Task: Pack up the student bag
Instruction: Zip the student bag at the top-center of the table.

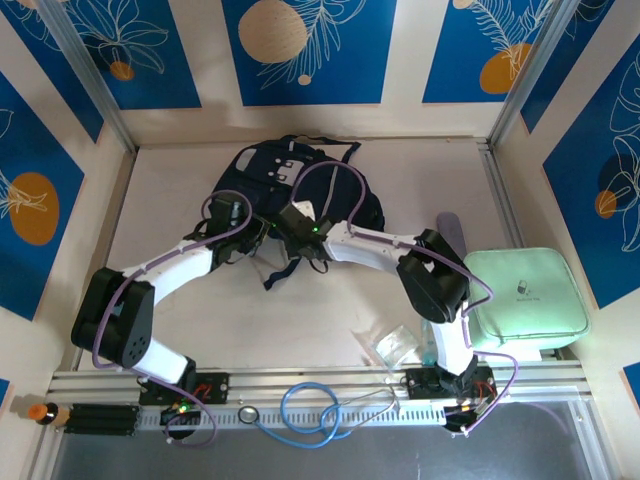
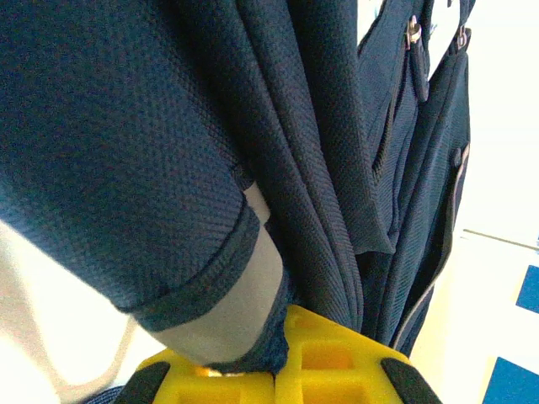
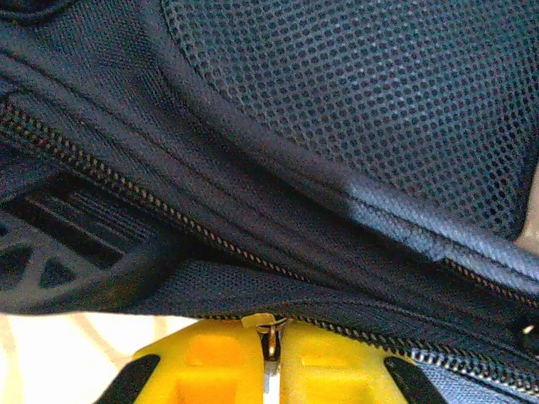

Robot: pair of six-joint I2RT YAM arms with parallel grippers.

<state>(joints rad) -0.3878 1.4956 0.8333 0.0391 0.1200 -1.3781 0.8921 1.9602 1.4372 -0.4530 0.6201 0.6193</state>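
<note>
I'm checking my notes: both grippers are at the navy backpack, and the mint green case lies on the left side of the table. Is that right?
Not quite. The top view shows the mint green case on the right side of the table, not the left. The left gripper and the right gripper are indeed at the navy backpack.

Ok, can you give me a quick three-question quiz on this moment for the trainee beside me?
1. True or false: the mint green case lies outside the student bag, on the right arm's side.
2. What does the right gripper pinch? A a pen; B the zip pull; C a bottle.
3. Fill in: the left gripper is closed on the bag's navy ____.
Key: 1 true; 2 B; 3 fabric.
</note>
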